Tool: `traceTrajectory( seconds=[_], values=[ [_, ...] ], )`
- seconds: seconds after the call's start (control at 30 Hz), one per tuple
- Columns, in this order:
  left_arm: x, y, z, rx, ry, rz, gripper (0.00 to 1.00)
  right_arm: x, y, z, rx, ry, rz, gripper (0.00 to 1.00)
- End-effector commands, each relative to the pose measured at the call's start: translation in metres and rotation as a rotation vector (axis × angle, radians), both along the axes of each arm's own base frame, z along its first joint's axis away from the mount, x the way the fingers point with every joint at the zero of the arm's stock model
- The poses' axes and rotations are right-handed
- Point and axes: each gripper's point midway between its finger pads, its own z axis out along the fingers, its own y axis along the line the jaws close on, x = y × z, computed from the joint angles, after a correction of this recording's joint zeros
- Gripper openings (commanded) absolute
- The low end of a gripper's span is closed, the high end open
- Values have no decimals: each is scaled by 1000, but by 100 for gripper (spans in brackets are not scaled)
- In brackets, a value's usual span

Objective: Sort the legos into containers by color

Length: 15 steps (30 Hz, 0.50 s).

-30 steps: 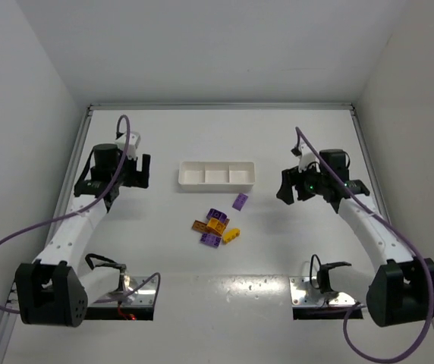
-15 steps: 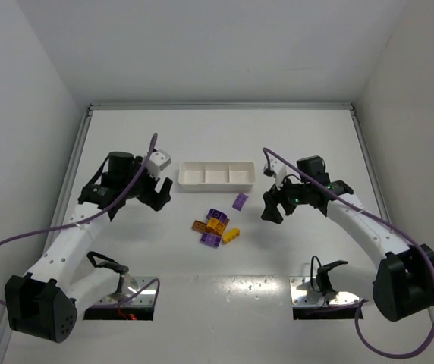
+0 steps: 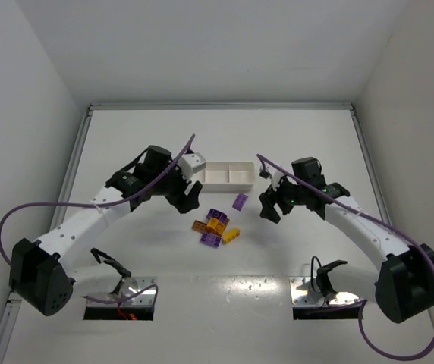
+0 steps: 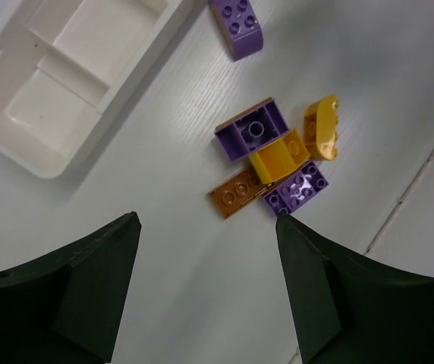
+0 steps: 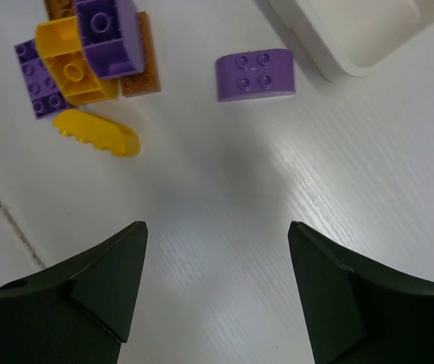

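Note:
A cluster of purple, yellow and orange-brown legos point(image 3: 215, 227) lies on the table in front of the white three-compartment tray point(image 3: 228, 173), whose compartments look empty. One purple brick point(image 3: 240, 201) lies apart, nearer the tray; it also shows in the left wrist view point(image 4: 236, 26) and the right wrist view point(image 5: 255, 74). My left gripper point(image 3: 190, 199) is open and empty, left of the cluster point(image 4: 274, 171). My right gripper point(image 3: 268, 207) is open and empty, right of the lone purple brick and of the cluster point(image 5: 84, 64).
The tray's left end is hidden behind my left wrist in the top view; it shows in the left wrist view point(image 4: 58, 83). A corner of the tray shows in the right wrist view point(image 5: 353, 34). Two metal base plates point(image 3: 122, 296) point(image 3: 319, 292) sit at the near edge.
Both arms have swung inward toward the legos; the left gripper moved right in front of the tray's left end, the right gripper moved left. The legos have not moved.

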Motion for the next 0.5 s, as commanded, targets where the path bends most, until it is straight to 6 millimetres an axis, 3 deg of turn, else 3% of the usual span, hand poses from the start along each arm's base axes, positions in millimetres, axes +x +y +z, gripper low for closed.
traceTrajectory(
  seconds=[0.0,0.17,0.2,0.33,0.47],
  values=[
    [12,-25,21,-101,14,71,78,25,-14,6,12,-49,-210,76],
    [9,-56,13,-108,39,133,76,48,-55,5,-33,-71,-463,77],
    [0,-66,9,-95,45,116,75,51,-64,8,-27,-71,-516,77],
    [-3,-83,6,-76,60,174,72,63,-87,12,-31,-85,-631,77],
    [-6,-111,-14,7,52,197,71,67,-106,12,-31,-78,-719,77]
  ],
)
